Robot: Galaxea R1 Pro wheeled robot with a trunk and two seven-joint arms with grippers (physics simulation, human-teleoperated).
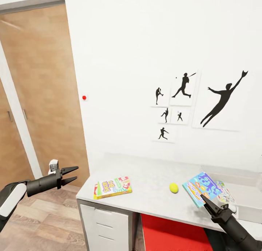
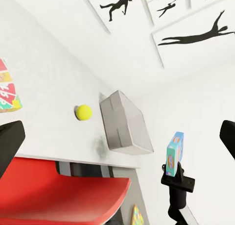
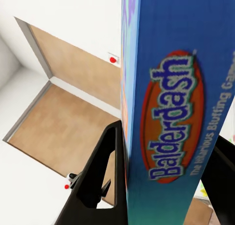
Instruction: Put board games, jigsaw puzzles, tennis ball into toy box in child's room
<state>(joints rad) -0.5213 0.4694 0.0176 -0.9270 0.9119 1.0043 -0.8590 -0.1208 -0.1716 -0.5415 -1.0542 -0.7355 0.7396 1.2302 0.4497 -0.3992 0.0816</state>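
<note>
The table [image 1: 153, 192] bears a board game [image 1: 112, 187], tennis ball [image 1: 174, 187] and toy box [image 1: 247, 192].

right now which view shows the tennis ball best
The head view: the tennis ball sits in full sight on the table, between the yellow-green-red board game and the blue board game held in the right gripper. The left wrist view also shows the ball, beside the toy box.

The light blue board game [image 3: 178, 107] edge reads "Balderdash" — below it, "The Hilarious Bluffing Game".
</note>
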